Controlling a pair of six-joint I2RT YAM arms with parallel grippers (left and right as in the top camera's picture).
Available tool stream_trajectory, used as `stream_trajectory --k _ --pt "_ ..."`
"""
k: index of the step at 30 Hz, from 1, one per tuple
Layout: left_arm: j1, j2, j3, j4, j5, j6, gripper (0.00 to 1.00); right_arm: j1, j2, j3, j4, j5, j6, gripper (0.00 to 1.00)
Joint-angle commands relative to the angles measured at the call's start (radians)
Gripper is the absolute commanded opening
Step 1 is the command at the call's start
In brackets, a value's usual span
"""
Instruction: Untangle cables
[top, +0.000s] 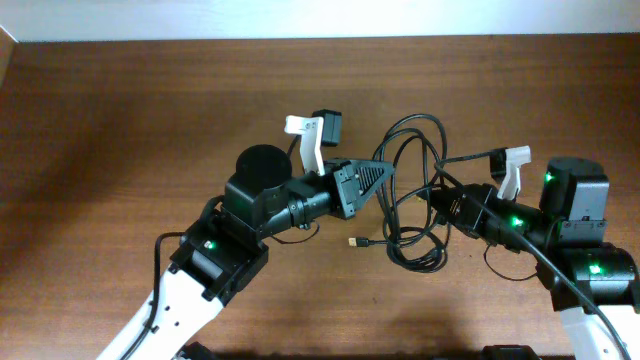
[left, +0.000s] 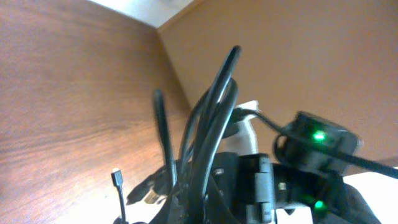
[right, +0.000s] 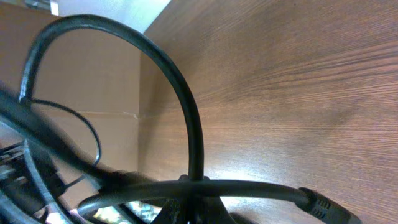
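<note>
The black cables (top: 417, 190) hang in tangled loops above the table's centre right, and one silver-tipped plug (top: 355, 242) hangs in the air to the left of them. My left gripper (top: 388, 183) reaches in from the left and is shut on the cables at the loops' left side. In the left wrist view several strands (left: 208, 134) rise from its jaws, with a small plug (left: 116, 177) standing to the left. My right gripper (top: 437, 203) comes in from the right, shut on a cable. In the right wrist view that cable (right: 186, 106) arches up from the jaws, and another strand (right: 249, 186) crosses in front.
Both arms crowd the middle of the brown wooden table (top: 120, 130). A white and black fixture (top: 310, 135) stands behind the left gripper. The right arm (left: 317, 155), with green lights, fills the right of the left wrist view. A pale wall (top: 300, 15) borders the table's far edge.
</note>
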Motion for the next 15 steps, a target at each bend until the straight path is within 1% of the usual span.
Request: stream_trajectory --k 1,6,11,15 --pt "0.003 -0.007 0.021 -0.043 -0.077 -0.004 0.00 0.006 -0.003 0.020 0.007 -0.035 -0.008 0.04" --pt "0.003 -0.007 0.021 -0.137 -0.154 0.002 0.00 0.006 -0.005 0.020 0.007 -0.046 -0.008 0.04" --pt "0.003 -0.007 0.021 -0.192 -0.184 0.057 0.00 0.006 -0.005 0.020 0.008 -0.046 -0.008 0.04" --pt "0.003 -0.007 0.021 -0.240 -0.180 0.146 0.00 0.006 -0.004 0.020 0.037 -0.046 -0.007 0.04"
